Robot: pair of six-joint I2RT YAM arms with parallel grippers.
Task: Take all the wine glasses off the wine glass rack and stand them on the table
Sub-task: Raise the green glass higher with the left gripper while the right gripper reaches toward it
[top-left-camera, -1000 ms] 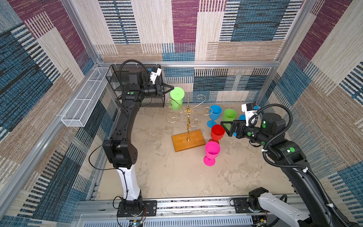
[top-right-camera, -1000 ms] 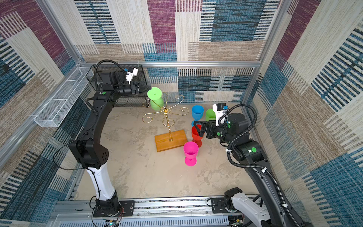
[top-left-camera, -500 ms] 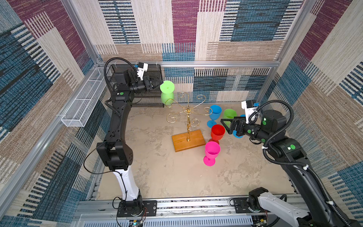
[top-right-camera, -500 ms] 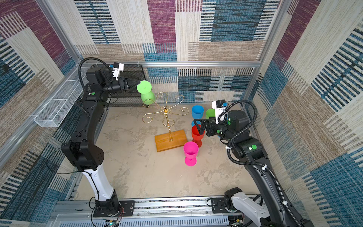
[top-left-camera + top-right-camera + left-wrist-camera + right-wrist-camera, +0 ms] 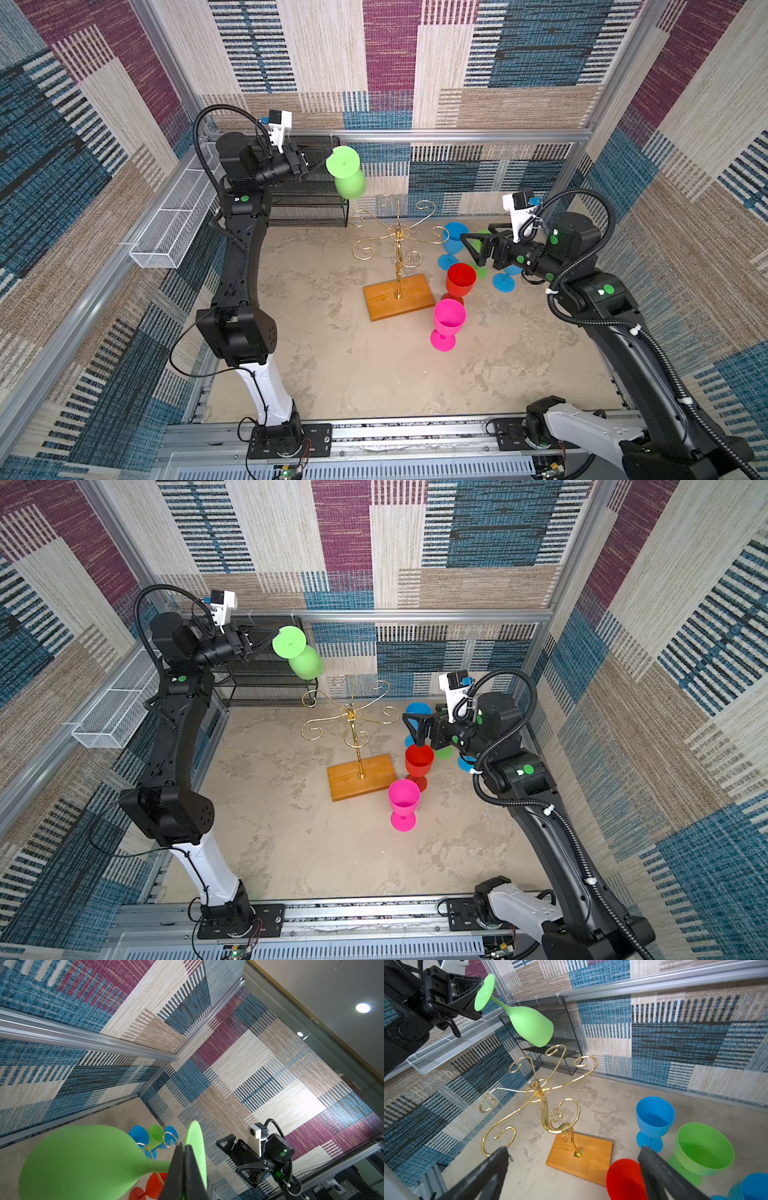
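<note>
Clamping green wine glass (image 5: pixel 351 187) by stem, left tool (image 5: pixel 326 160), clear of rack (image 5: pixel 399 297); right tool (image 5: pixel 470 250) wide

Bright, even daylight with soft shadows, ceiling lamps (image 5: pixel 362 1007) glaring in the left wrist view, close fingers (image 5: pixel 492 1169) blurred, wall edges bowed.

The left arm (image 5: pixel 241 249) and right arm (image 5: pixel 602 299) are black with white lower segments (image 5: pixel 266 386), green dots (image 5: pixel 244 198), ribbed cables (image 5: pixel 224 107) and white camera blocks (image 5: pixel 279 124). The left gripper (image 5: pixel 328 160) and right gripper (image 5: pixel 469 250) are black triangles.
</note>
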